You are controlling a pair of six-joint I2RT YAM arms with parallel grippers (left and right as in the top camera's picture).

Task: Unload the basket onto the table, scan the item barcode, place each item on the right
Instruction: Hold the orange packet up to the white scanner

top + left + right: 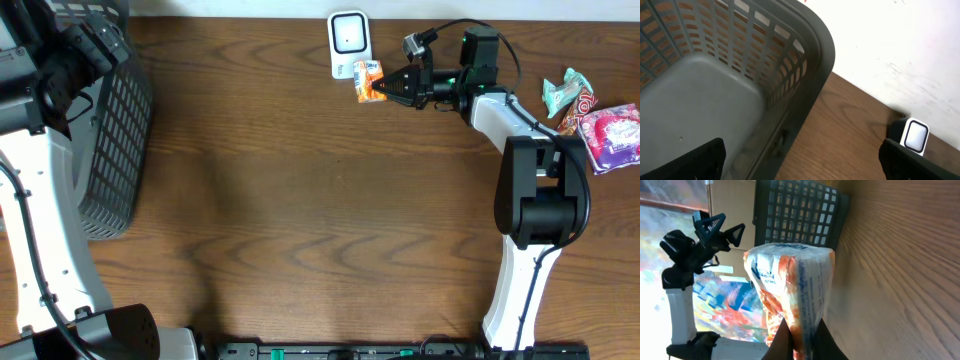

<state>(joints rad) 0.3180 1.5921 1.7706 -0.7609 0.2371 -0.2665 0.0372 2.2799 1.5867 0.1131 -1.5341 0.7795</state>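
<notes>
Overhead view shows the right jaws clamped on an orange snack packet point(369, 82), held just beside the white barcode scanner point(348, 42), apparently to present its code, while the left jaws hang wide open and empty over the grey basket point(115, 150).

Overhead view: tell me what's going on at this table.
The right claw is shut on an orange-and-white snack packet and holds it right beside the white scanner at the table's far edge, so the barcode scan looks to be under way. The left claw hangs wide open above the grey basket on the left, holding nothing. More packets lie at the table's right edge.
</notes>
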